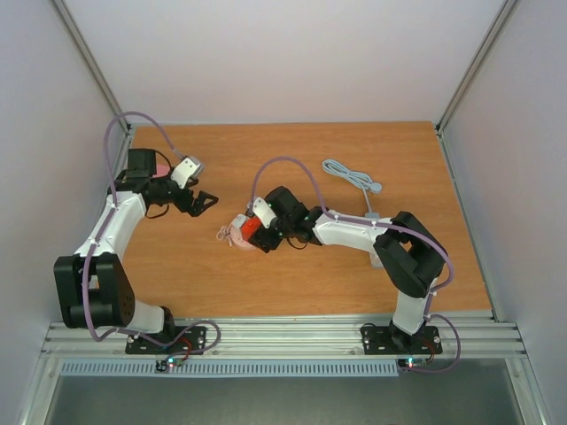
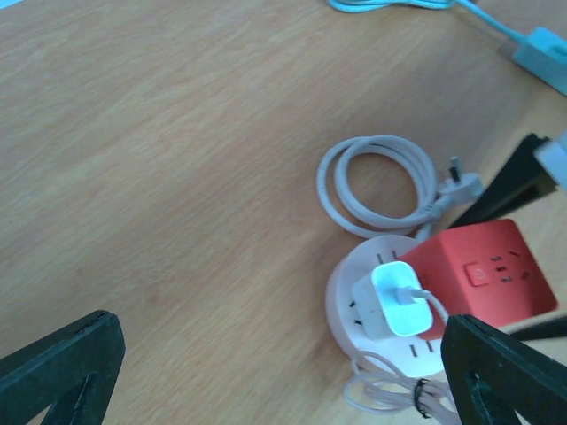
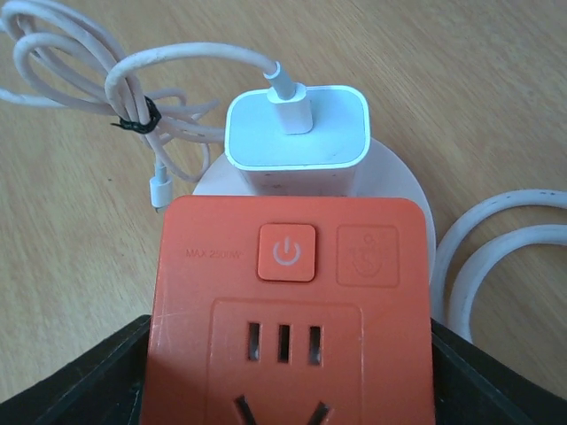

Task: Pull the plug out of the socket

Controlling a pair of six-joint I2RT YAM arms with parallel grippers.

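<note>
R pincer (image 3: 291, 381) is straddling orange-red plastic cube socket (image 3: 288, 266), grip unclear; L pincer (image 1: 199, 202) is moving, open. White charger plug (image 3: 297, 133) is sitting in round white base (image 3: 403, 177), nothing pulled yet.

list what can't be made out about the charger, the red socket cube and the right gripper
- The charger's prongs: hidden under its own body in both wrist views; too small in the top view.
- The right gripper's hold on the red socket cube: fingers flank it, but the right wrist view's bottom edge cuts them off, so contact is unclear.
- The cube's joint with the round white base: hidden beneath the cube.
</note>
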